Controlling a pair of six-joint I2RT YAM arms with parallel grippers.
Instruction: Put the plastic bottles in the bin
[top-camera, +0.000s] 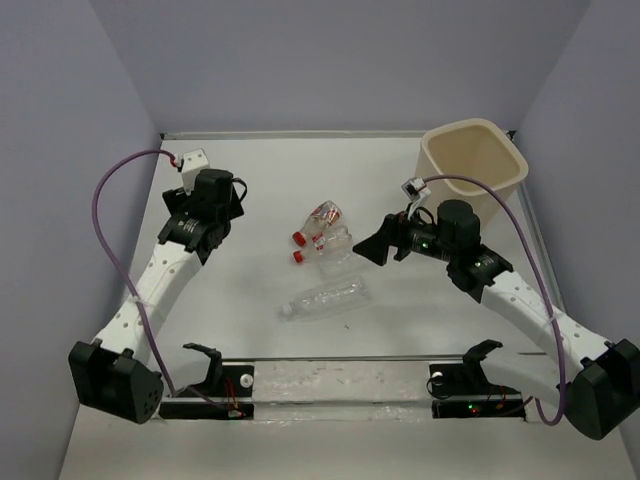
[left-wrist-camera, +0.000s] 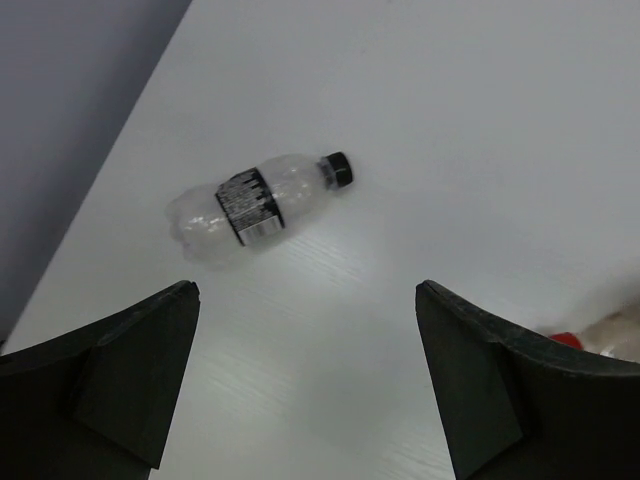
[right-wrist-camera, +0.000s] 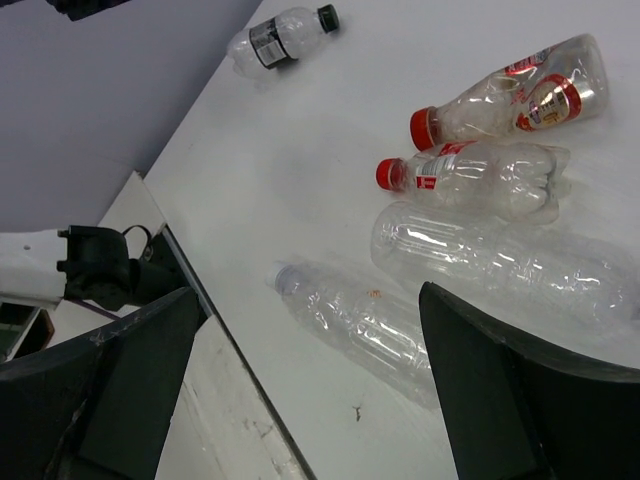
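Two red-capped plastic bottles (top-camera: 322, 220) (top-camera: 322, 247) lie side by side mid-table, also in the right wrist view (right-wrist-camera: 510, 95) (right-wrist-camera: 470, 175). Beside them lie a capless clear bottle (right-wrist-camera: 500, 255) and a longer white-capped one (top-camera: 328, 298) (right-wrist-camera: 360, 320). A black-capped bottle (left-wrist-camera: 260, 200) (right-wrist-camera: 275, 35) lies near the left wall, ahead of my left gripper (left-wrist-camera: 305, 290) (top-camera: 222, 200), which is open and empty above the table. My right gripper (top-camera: 378, 240) (right-wrist-camera: 305, 295) hovers open just right of the bottle cluster, holding nothing. The beige bin (top-camera: 475, 160) stands at the back right, behind the right arm.
A metal rail with black brackets (top-camera: 340, 385) runs along the near table edge. Purple walls close in the left, back and right sides. Purple cables (top-camera: 110, 200) loop over both arms.
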